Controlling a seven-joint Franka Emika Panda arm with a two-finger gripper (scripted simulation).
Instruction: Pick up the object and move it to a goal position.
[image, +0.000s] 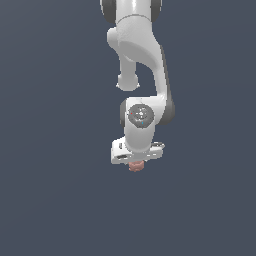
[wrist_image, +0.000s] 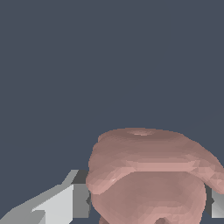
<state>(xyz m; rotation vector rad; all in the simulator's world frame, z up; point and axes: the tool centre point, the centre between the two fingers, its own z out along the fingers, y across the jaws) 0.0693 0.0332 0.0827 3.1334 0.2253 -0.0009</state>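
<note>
The object (image: 135, 166) is a small reddish-pink lump, and only its lower part peeks out under the white hand of the arm. In the wrist view the object (wrist_image: 148, 177) fills the space between the two fingers (wrist_image: 65, 203), which press against its sides. My gripper (image: 135, 164) is shut on it. The fingers themselves are hidden behind the hand in the exterior view. The goal position carries no visible mark.
The white arm (image: 142, 60) comes down from the top of the exterior view. A plain dark grey-blue ground (image: 50, 150) lies all around it.
</note>
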